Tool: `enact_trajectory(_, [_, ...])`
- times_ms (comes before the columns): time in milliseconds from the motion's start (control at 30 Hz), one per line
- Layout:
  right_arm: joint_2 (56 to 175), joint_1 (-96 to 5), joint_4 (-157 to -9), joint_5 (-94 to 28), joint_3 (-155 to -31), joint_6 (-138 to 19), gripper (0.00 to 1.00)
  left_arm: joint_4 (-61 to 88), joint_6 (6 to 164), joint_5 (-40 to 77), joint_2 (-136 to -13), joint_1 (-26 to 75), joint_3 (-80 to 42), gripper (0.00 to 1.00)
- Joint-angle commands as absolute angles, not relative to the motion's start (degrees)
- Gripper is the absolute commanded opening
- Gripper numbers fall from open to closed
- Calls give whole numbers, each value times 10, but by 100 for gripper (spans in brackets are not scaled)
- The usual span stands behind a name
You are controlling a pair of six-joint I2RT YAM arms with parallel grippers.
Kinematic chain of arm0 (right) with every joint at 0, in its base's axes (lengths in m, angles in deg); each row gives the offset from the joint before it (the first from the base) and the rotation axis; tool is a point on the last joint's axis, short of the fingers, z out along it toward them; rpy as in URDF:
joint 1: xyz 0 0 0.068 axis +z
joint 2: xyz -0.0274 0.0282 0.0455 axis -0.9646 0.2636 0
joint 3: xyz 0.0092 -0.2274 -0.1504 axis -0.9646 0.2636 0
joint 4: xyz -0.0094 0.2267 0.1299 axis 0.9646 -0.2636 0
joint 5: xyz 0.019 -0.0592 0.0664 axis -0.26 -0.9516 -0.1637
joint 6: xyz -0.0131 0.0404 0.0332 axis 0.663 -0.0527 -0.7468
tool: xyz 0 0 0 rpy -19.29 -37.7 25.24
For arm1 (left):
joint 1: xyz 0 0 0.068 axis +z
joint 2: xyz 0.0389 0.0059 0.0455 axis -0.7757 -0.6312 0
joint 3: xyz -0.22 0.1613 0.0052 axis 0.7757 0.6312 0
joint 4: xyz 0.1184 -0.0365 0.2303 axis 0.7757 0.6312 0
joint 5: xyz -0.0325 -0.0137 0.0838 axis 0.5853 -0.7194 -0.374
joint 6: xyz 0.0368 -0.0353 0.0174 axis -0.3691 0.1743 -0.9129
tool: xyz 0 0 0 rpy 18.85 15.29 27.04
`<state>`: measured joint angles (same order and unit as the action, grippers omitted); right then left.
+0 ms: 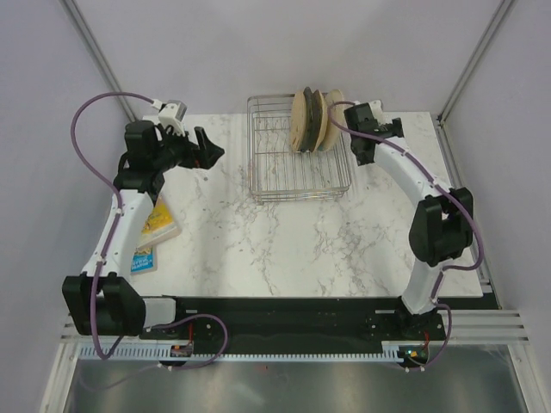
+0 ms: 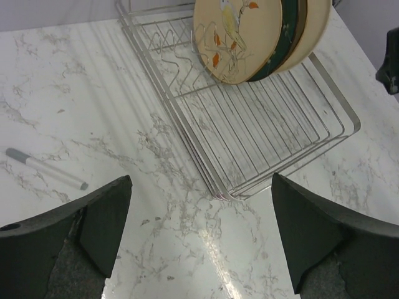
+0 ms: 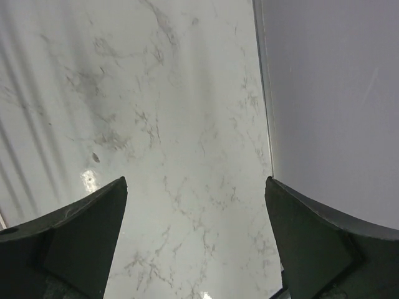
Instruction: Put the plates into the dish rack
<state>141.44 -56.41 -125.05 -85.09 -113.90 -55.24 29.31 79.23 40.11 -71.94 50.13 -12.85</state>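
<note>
Black jaws over veined marble [image 2: 93,93]; round plates [image 2: 232,43] in thin-wire rack [image 2: 268,128]

Lab robot cell: marble-look tabletop [image 1: 284,245] boxed in by plain pale walls [image 1: 258,43] and aluminium frame posts [image 1: 96,53], two arms [image 1: 413,176] bolted to black base plate [image 1: 293,311] on extrusion rail [image 1: 495,325], loose purple cables [image 1: 82,120].

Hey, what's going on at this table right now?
Two robot arms are hovering over a table with plates in a wire dish rack. The plates stand on edge together in its far right corner. The left tool and the right tool are both open and hold nothing. The left one faces the rack, and the right one hangs just to the right of the plates.
</note>
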Motion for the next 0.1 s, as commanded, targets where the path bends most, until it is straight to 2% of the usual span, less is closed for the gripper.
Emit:
enact_trajectory(0, [1360,-599,-1283,-837,-1107,-614,98,299,755,385,-741,500,-199,100])
enact_trajectory(67, [1353,-602,-1275,-841,-1106,-615,98,299,750,381,-751,500,-217,100])
